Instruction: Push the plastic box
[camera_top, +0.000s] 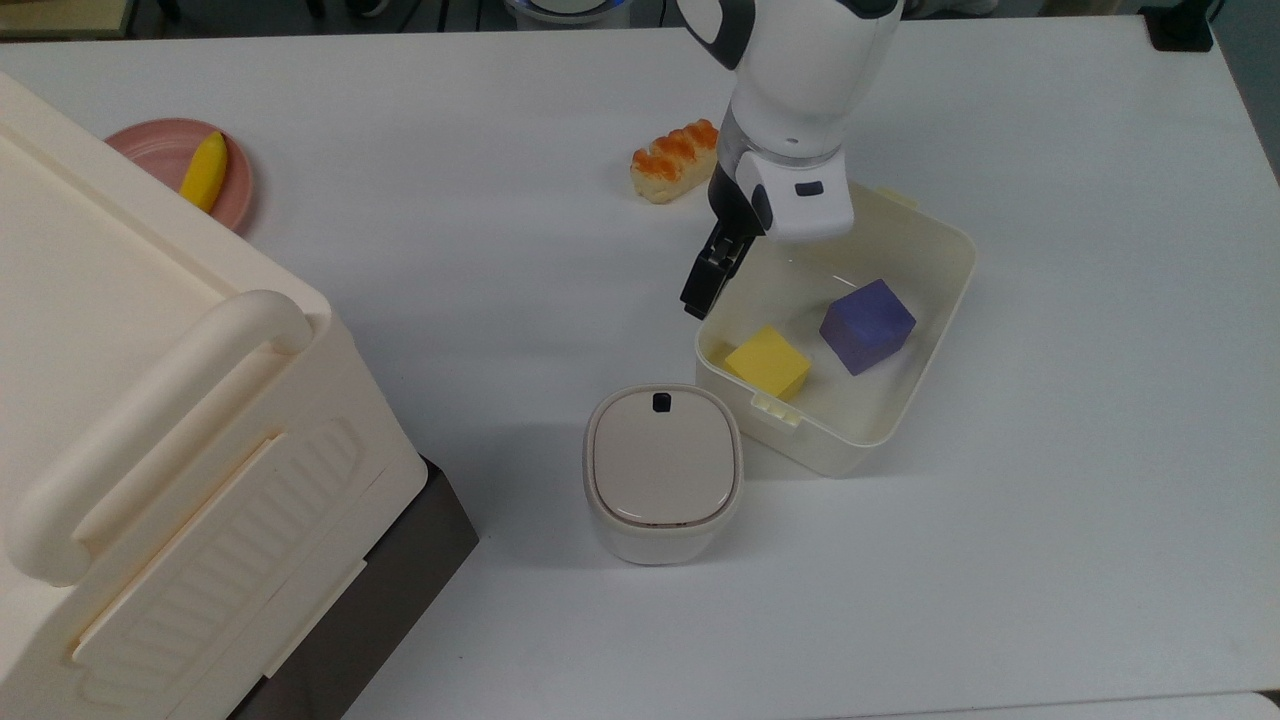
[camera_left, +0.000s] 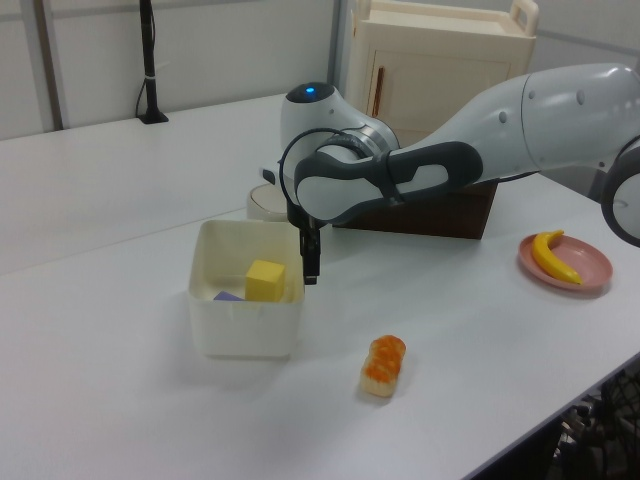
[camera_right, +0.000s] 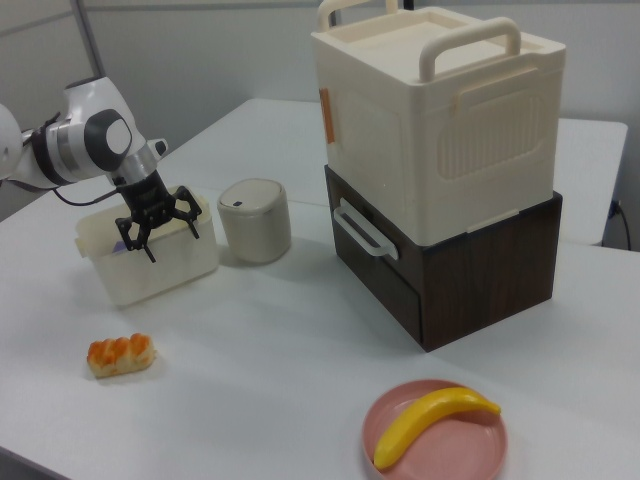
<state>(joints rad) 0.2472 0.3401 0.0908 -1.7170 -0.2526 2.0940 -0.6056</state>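
No writing was legible. The plastic box (camera_top: 945, 250) sat mid-tabletop (camera_top: 1050, 520), holding two cubes: one yellow (camera_top: 767, 362), one purple (camera_top: 867, 326). The gripper (camera_right: 158, 222), jaws spread, touched its wall.
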